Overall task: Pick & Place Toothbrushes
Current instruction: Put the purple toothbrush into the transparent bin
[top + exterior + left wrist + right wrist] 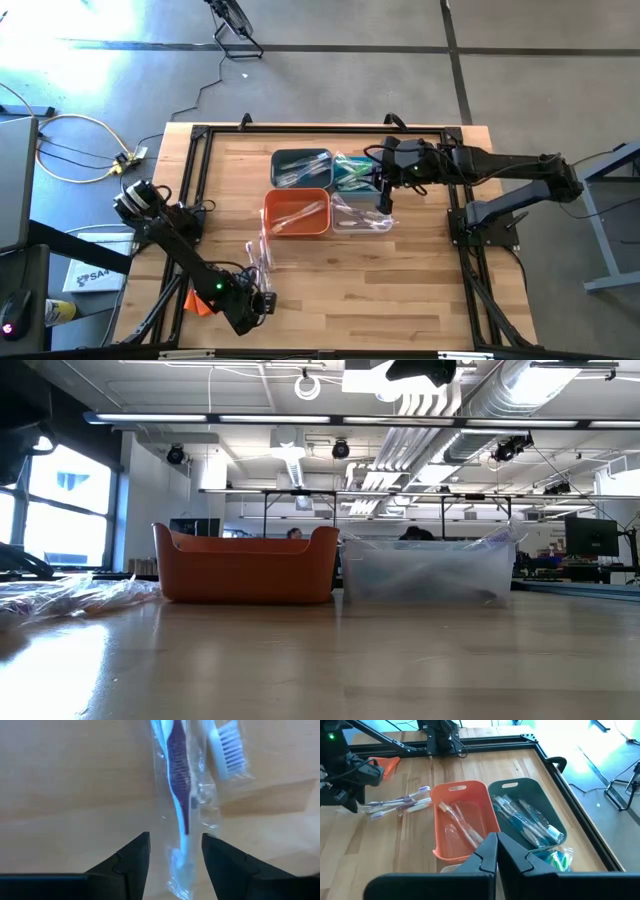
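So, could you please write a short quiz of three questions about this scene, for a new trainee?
1. True or false: the left gripper stands open over a wrapped toothbrush on the table.
2. Which bin stands beside the orange bin in the low view? A) clear bin B) teal bin C) dark grey bin
3. The right gripper, above the bins, is ____.

Key: 1 true; 2 A; 3 shut.
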Controlling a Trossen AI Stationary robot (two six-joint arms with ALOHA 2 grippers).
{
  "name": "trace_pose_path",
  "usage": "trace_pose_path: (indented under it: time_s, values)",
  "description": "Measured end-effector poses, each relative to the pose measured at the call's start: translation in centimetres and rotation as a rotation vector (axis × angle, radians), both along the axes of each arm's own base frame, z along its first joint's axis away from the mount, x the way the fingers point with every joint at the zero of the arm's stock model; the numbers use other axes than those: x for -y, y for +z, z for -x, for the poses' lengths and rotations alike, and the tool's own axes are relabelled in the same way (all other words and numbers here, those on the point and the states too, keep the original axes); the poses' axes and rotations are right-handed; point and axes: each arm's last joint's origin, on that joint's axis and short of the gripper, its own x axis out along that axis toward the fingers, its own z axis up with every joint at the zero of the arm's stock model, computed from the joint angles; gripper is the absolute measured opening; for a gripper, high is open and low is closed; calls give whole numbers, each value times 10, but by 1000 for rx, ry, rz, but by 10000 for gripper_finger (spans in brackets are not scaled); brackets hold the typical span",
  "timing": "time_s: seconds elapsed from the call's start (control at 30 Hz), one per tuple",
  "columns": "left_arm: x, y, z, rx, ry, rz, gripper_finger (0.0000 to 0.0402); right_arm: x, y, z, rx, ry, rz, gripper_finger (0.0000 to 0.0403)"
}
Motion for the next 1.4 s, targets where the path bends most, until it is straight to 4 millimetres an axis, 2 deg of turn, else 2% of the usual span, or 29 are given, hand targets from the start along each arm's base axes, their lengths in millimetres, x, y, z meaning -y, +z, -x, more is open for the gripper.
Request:
trace_pose_path:
  time_s: [0.17,0.33,0.43,0.73,0.83,1.07,1.23,1.4]
  values:
    - [2,-8,-2,-9,3,-22,175,0,0,0,0,1,0,2]
    - [2,-8,-2,-3,-16,-30,168,0,0,0,1,0,1,2]
    - [2,-7,-1,-1,-35,-37,141,0,0,0,1,0,2,2]
    - [0,-8,0,-11,-73,-55,16,0,1,0,5,-5,7,2]
    - [1,-5,-1,16,-86,-48,13,0,0,0,0,-3,6,2]
    - [-12,21,10,40,-194,-109,8,0,0,0,-1,0,9,2]
    - [-31,55,28,52,-205,-121,13,0,2,2,2,16,32,2]
    - [-55,93,44,222,-238,-207,8,0,8,9,25,17,34,2]
